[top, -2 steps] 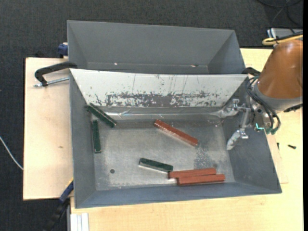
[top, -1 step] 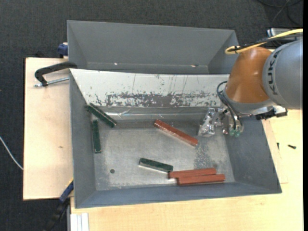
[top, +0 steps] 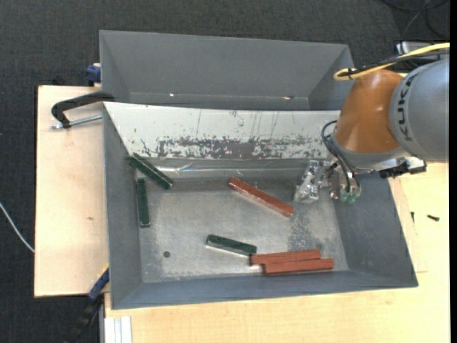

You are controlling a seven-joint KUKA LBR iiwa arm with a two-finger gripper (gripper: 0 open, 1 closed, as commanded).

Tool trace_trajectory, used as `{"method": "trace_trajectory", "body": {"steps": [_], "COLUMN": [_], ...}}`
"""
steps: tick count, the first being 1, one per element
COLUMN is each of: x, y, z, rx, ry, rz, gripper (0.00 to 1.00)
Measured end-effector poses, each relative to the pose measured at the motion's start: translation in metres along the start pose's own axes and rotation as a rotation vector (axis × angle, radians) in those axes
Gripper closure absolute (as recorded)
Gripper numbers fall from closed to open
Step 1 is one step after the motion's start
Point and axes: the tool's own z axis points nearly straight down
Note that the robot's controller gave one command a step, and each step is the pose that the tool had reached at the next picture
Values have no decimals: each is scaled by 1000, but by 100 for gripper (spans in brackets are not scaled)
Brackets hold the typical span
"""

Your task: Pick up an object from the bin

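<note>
My gripper hangs at the right side of the bin, near the back wall, its metal fingers pointing down. A red-brown bar lies slantwise just to its left, its right end close below the fingertips. Nothing shows between the fingers. Further forward two red-brown bars lie side by side along the bin's front wall. A dark green bar with a pale end lies left of them.
Two more dark green bars lie at the bin's left: one slanted at the back corner, one upright along the left wall. The orange-covered arm reaches in over the right rim.
</note>
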Motion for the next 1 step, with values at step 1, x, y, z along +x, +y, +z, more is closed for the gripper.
{"method": "trace_trajectory", "body": {"steps": [1], "x": [-7], "y": [3], "z": [-23], "rx": [1], "ry": [-5], "rz": [-4], "gripper": [0]}}
